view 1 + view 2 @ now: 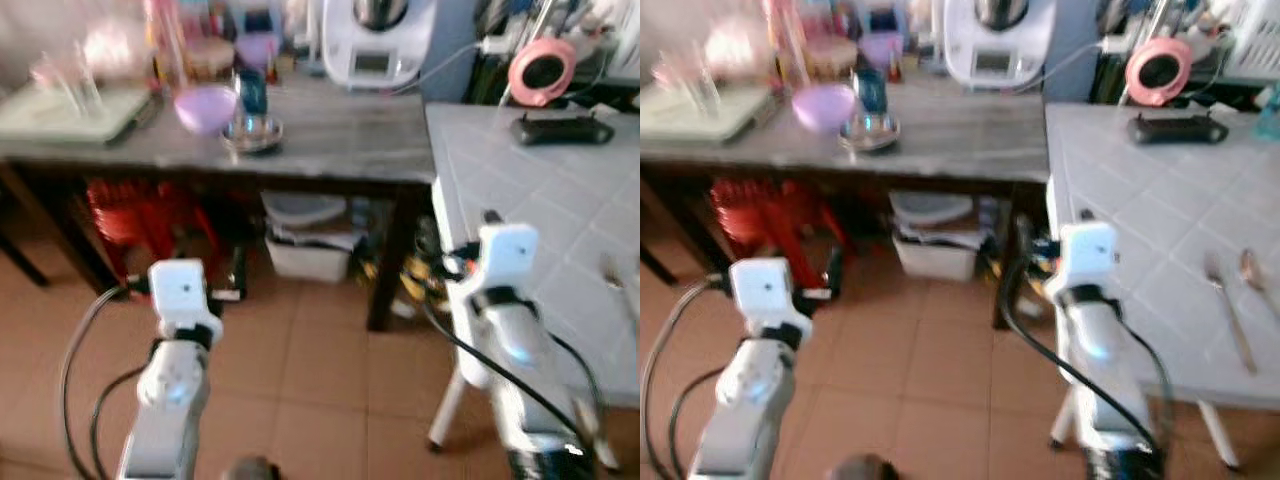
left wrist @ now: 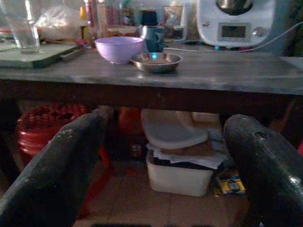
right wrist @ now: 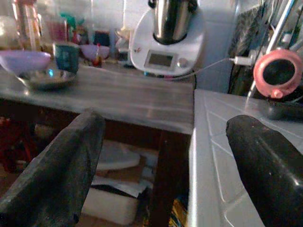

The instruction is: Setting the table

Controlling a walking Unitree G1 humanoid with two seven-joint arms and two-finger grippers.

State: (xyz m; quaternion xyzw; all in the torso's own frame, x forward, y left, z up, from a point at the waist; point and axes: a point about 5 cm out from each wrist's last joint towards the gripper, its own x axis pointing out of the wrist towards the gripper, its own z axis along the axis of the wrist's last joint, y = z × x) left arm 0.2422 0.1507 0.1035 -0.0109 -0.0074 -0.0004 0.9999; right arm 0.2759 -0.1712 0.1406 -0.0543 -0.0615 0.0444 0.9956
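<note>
Both end effectors, left and right, spread wide (empty), purple bowl beside steel dish, wooden table ahead

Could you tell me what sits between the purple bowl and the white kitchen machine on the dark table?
Left wrist view: a steel bowl and teal mug.

One purple bowl, one metal bowl, one blue mug, one white appliance on dark bench. One fork, one spoon on white tiled table. One red stool, one white bin under bench.
</note>
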